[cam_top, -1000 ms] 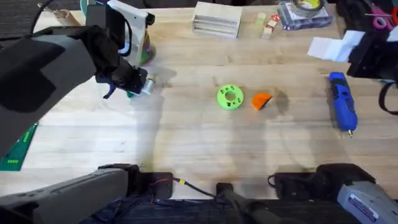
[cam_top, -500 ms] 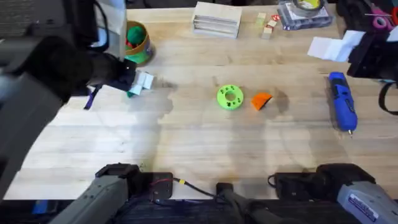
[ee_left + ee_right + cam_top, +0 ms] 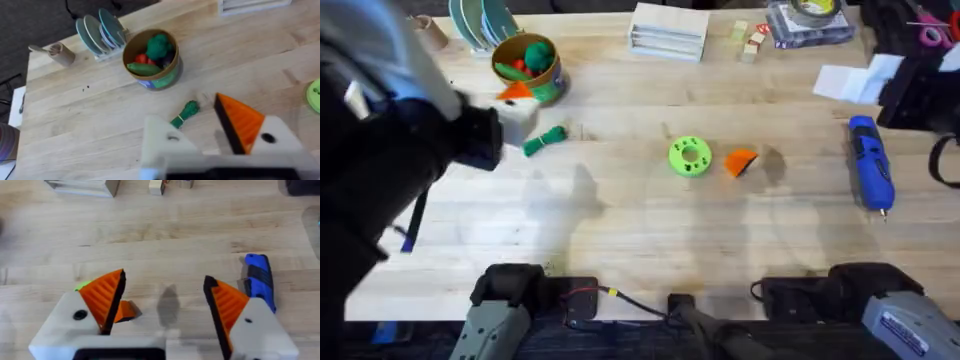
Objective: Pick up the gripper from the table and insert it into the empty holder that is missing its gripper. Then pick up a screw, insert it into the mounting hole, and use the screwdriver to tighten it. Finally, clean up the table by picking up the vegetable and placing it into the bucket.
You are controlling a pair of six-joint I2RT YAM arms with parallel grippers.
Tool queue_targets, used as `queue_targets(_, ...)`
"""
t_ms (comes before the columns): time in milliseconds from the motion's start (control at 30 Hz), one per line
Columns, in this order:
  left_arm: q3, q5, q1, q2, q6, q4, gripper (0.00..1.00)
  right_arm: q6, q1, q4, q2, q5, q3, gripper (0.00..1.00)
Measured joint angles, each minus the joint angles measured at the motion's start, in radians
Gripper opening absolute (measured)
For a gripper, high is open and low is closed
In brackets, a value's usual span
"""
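nearby, vegetable beside bucket; left hand wide, right hand wide.

A wooden table is seen. On it are laid the vegetable, bucket, green disc, orange gripper and screwdriver.

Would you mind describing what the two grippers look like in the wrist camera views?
The right gripper has two white angular finger blocks, each with a dark screw hole and an orange ribbed wedge pad. The left gripper has the same white blocks, but one orange pad is fitted; the other block is bare.
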Motion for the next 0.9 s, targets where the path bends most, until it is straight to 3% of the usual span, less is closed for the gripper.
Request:
queue_targets(67, 0.0, 0.002, 0.0, -0.037, -0.003, 0.0, 0.896, 0.0, 0.0, -0.003, 0.0, 0.0, 0.0, 0.992)
queue_targets(133, 0.0, 0.003, 0.0, -0.063, -0.008, 0.0, 0.985, 0.0, 0.0, -0.003, 0.0, 0.0, 0.0, 0.992)
queue_targets(433, 0.0, 0.153, 0.0, -0.117, -0.008, 0.132, 0.993, 0.0, 0.0, -0.003, 0.0, 0.0, 0.0, 0.992)
queue_targets(667, 0.0, 0.282, 0.0, -0.117, -0.008, 0.131, 0.993, 0.0, 0.0, -0.004, 0.0, 0.0, 0.0, 0.992)
queue_targets(900, 0.0, 0.324, 0.0, -0.117, -0.008, 0.133, 0.993, 0.0, 0.0, -0.004, 0.0, 0.0, 0.0, 0.992)
